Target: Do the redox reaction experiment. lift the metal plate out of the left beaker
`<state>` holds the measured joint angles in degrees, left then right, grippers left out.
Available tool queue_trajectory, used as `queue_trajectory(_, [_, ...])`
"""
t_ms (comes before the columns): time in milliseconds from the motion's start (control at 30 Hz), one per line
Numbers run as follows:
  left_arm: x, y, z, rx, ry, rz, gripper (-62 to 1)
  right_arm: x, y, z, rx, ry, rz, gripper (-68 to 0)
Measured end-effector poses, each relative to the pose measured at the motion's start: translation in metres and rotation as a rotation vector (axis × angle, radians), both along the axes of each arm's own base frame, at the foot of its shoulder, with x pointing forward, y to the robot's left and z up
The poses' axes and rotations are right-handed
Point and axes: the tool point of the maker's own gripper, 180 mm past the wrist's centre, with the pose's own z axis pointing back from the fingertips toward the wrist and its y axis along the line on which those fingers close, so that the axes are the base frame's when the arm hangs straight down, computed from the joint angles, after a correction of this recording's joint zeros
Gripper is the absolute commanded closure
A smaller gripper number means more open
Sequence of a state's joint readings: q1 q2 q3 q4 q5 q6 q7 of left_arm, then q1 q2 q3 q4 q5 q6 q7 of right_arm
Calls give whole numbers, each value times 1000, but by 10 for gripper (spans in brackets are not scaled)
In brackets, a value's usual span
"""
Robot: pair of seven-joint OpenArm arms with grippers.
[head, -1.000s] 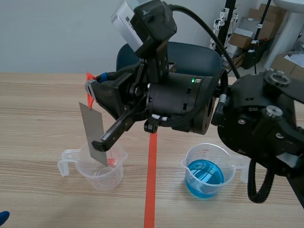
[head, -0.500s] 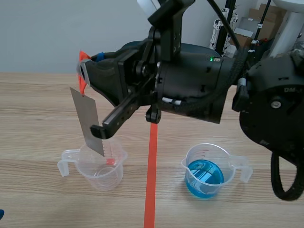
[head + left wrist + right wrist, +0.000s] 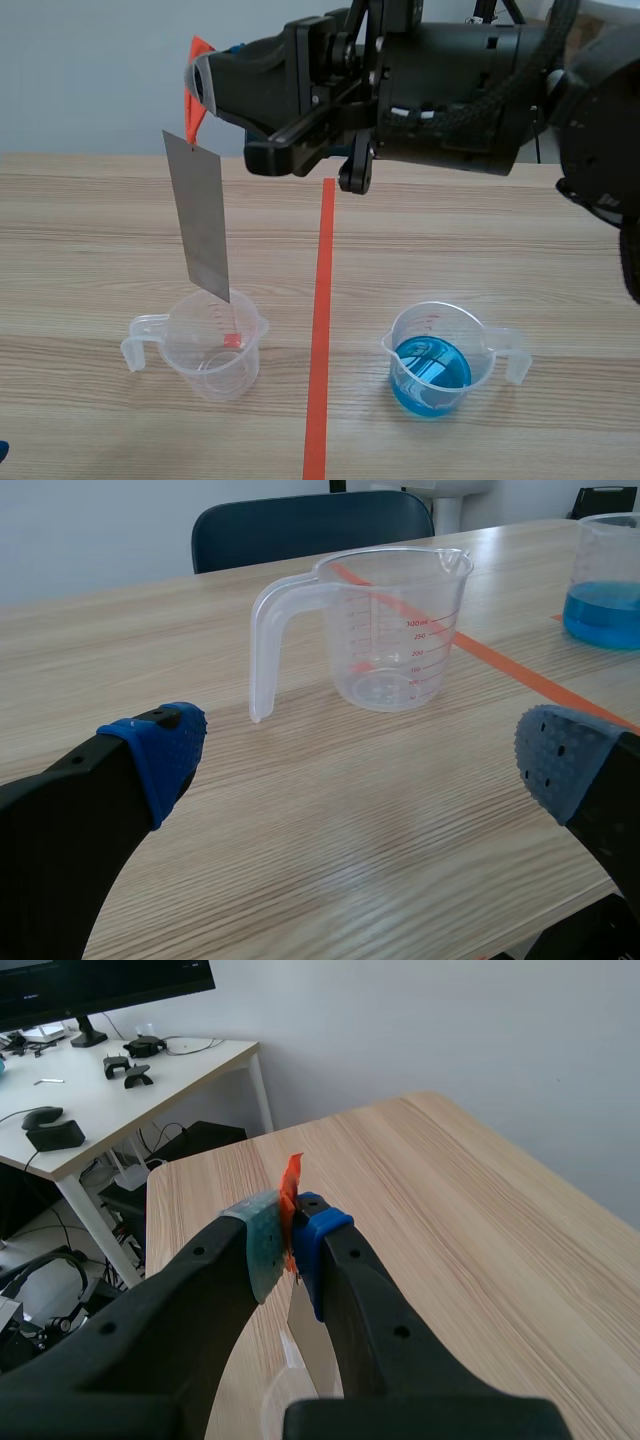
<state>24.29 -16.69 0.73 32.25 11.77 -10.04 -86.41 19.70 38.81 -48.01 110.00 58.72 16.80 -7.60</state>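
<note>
The metal plate (image 3: 200, 215) is held in the air over the left beaker (image 3: 205, 345), hanging from the right tool (image 3: 198, 88), which is clenched on the orange tab (image 3: 197, 72) at the plate's top edge. In the right wrist view the two pads are seen pressed together on that tab (image 3: 291, 1185), and a pale strip below them is probably the plate (image 3: 312, 1355), though little of it shows there. The plate's long axis runs nearly straight down from the tool, leaning a touch, with its lower corner right at the beaker's rim. Whether that corner is fully clear of the rim cannot be settled from the scene view, but it looks just about out. So the coming move is judged to turn on this: the plate lies directly below the right tool, the beaker directly below the plate, and the way out is up. The right arm, reaching across past the tape line (image 3: 322, 300) from its own side, is the one doing the work. The left tool (image 3: 360, 765) is kept low over the desk (image 3: 500, 230), released and wide, with the left beaker (image 3: 385, 630) ahead of it and apart from both its pads. By count: one plate, two beakers, the right beaker (image 3: 432, 360) holding blue liquid, and two tools.
</note>
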Motion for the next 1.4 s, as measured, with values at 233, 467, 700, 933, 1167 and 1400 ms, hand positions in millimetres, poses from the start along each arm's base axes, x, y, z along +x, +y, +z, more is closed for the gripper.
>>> queue_trajectory(233, [0, 0, 0, 0, 0, 0, -623, 1, -9, 11, -23, -15, 51, 2])
queue_trajectory(467, [0, 0, 0, 0, 0, 0, -623, -7, -5, 13, -51, -24, 119, 2])
queue_trajectory(700, [0, 0, 0, 0, 0, 0, -623, -17, 5, 8, -94, -34, 177, 2])
queue_trajectory(933, [0, 0, 0, 0, 0, 0, -623, -18, 9, 11, -108, -60, 199, 2])
queue_trajectory(1167, [0, 0, 0, 0, 0, 0, -623, -14, 6, 18, -110, -87, 189, 2])
queue_trajectory(1400, [0, 0, 0, 0, 0, 0, -623, -13, 6, 24, -96, -89, 191, 2])
